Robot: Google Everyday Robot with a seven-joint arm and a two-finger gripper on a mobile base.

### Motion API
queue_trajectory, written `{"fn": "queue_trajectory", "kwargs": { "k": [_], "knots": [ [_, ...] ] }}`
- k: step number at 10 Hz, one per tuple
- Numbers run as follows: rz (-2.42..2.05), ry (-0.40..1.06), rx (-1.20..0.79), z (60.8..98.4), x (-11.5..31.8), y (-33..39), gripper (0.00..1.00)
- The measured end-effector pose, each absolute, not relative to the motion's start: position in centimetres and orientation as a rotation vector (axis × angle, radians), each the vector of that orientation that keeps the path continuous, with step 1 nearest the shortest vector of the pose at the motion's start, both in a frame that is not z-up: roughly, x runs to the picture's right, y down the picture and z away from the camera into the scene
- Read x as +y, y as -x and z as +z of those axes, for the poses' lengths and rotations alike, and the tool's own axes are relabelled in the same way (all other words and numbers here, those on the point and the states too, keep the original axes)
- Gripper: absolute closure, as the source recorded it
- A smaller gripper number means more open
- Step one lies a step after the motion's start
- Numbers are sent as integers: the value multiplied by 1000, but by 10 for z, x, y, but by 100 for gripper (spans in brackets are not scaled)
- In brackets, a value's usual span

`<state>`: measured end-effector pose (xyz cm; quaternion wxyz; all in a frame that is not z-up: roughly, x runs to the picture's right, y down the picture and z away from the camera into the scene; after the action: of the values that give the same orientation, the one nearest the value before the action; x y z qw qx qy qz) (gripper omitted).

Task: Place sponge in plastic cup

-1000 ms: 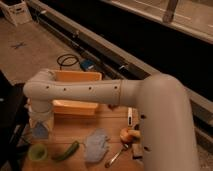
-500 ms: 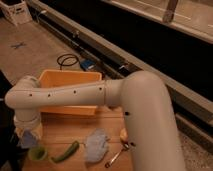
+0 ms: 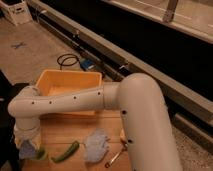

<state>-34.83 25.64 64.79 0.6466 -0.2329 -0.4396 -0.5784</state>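
My white arm reaches from the right across the wooden table (image 3: 75, 132) to its front left corner. The gripper (image 3: 28, 148) points down there and is shut on a pale blue sponge (image 3: 27, 150). The green plastic cup (image 3: 41, 154) stands right beside the sponge, on its right. Only a sliver of the cup shows, since the gripper and sponge hide most of it. I cannot tell whether the sponge touches the cup.
A green pepper (image 3: 65, 151) lies right of the cup. A crumpled pale blue cloth (image 3: 96, 145) and a small tool (image 3: 114, 159) lie further right. An orange bin (image 3: 70, 84) stands at the table's back. A dark object stands at the left edge.
The arm has swung left and lowered. The gripper with the sponge has come down beside the green cup and now covers most of it.
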Motion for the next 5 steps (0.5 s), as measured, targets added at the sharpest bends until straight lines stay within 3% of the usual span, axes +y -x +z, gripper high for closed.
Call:
{"fn": "queue_trajectory", "kwargs": {
  "k": [2,5],
  "knots": [
    [-1298,547,-1029,647,272,348,97],
    [-1272,560,-1035,647,277,343,69]
  ]
}}
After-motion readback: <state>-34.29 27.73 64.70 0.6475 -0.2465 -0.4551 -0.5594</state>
